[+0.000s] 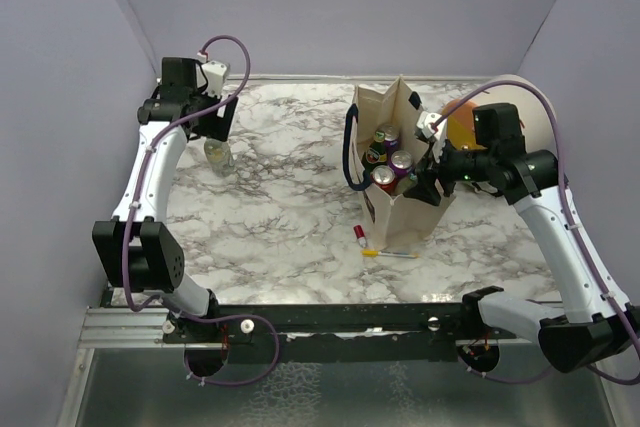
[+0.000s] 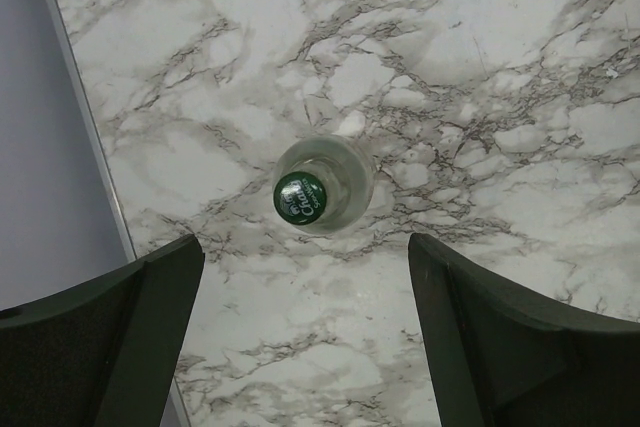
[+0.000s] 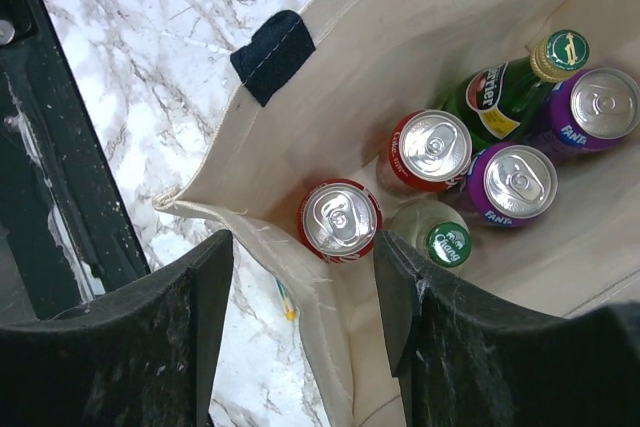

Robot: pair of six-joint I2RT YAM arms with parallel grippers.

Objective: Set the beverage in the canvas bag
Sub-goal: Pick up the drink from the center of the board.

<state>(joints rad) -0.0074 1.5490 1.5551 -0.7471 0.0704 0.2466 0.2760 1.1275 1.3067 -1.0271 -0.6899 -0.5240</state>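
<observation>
One bottle (image 2: 312, 195) stands centred below L gripper (image 2: 305, 257).

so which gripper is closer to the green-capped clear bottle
Left. The left gripper hangs open directly above the bottle; the right gripper is well off to the side, at the canvas bag rim.

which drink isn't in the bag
The clear green-capped bottle, standing on the table below the open left claw; the rest sit inside the bag.

The left arm (image 1: 150, 172) and right arm (image 1: 565, 247) have white shells between black joint blocks; a purple cable (image 1: 226, 38) runs along each; pincer fingers (image 2: 110, 337) are dark.
</observation>
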